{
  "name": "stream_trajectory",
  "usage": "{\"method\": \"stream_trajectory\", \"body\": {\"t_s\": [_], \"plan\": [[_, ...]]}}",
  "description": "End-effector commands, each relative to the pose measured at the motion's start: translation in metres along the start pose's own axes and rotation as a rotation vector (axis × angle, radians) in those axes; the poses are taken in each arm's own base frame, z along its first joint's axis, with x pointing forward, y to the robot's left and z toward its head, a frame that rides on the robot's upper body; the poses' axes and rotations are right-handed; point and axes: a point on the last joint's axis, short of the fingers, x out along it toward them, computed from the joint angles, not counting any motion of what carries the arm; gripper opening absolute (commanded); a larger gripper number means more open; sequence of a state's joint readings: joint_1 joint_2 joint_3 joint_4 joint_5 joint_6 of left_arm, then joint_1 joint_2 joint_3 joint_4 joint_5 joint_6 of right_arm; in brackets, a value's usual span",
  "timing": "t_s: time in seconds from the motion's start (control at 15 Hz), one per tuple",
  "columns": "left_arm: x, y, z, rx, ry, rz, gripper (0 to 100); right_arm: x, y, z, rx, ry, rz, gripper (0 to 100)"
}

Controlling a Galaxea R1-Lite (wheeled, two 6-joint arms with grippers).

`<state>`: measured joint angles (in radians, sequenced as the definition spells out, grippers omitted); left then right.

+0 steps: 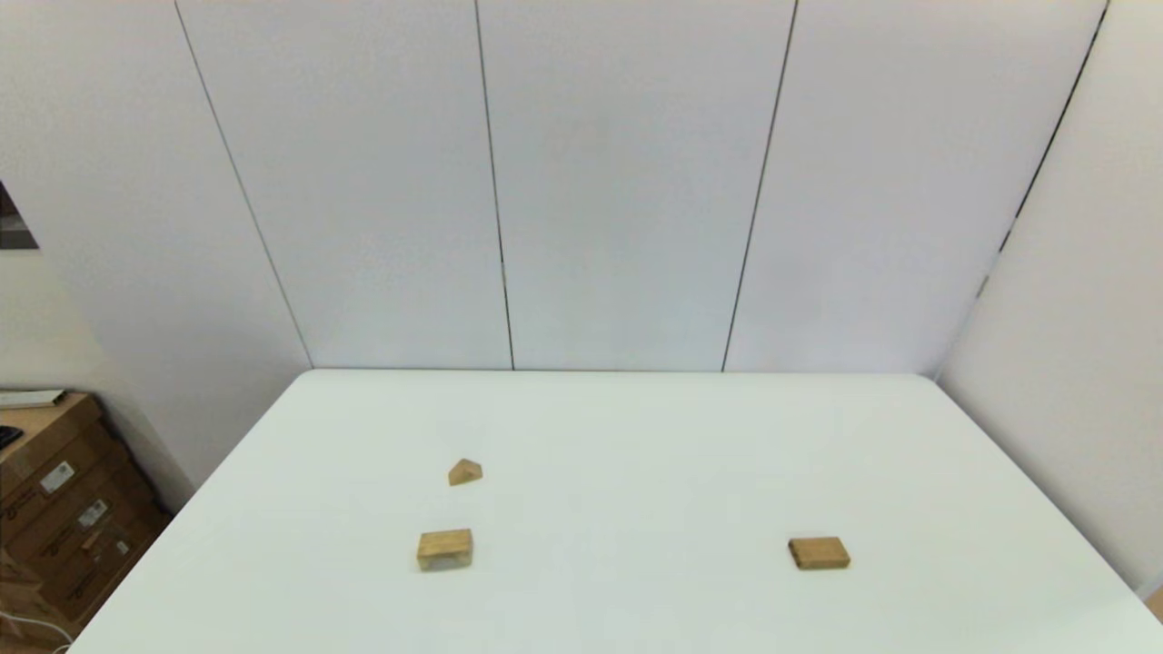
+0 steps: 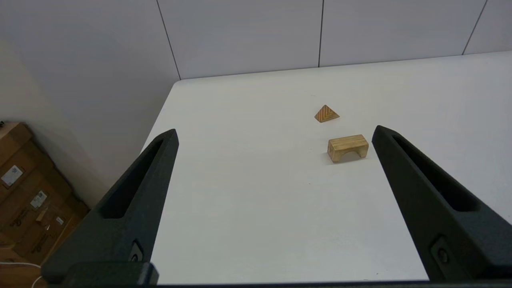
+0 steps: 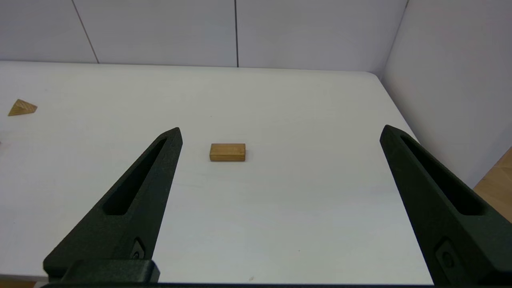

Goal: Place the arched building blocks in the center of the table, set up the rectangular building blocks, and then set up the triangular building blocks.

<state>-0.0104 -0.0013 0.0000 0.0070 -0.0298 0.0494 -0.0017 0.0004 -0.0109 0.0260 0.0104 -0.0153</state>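
The arched block [image 1: 444,549] lies on the white table [image 1: 636,436] at the near left; the left wrist view shows its arch hollow [image 2: 348,147] facing the camera. Just beyond it sits the small triangular block [image 1: 464,471] [image 2: 326,114] [image 3: 22,108]. The flat rectangular block [image 1: 819,552] [image 3: 227,152] lies flat at the near right. Neither arm shows in the head view. My left gripper [image 2: 274,134] is open, held back above the near left edge, far from the arched block. My right gripper [image 3: 280,132] is open too, held back short of the rectangular block.
Cardboard boxes [image 1: 54,509] [image 2: 28,192] stand on the floor left of the table. White wall panels close off the back and right sides. The table's right edge runs well clear of the rectangular block's side [image 3: 400,116].
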Motion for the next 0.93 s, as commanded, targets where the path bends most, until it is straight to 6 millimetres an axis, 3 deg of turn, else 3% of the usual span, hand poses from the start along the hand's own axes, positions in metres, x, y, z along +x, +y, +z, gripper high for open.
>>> {"method": "stream_trajectory", "body": {"t_s": [0.07, 0.93], "plan": [[0.0001, 0.0000, 0.0000, 0.000, 0.002, 0.000, 100, 0.0000, 0.0000, -0.0001, 0.000, 0.000, 0.000, 100], [0.0001, 0.0000, 0.0004, 0.015, -0.003, -0.003, 100, 0.0000, 0.0000, -0.0001, 0.000, 0.000, 0.000, 100]]}}
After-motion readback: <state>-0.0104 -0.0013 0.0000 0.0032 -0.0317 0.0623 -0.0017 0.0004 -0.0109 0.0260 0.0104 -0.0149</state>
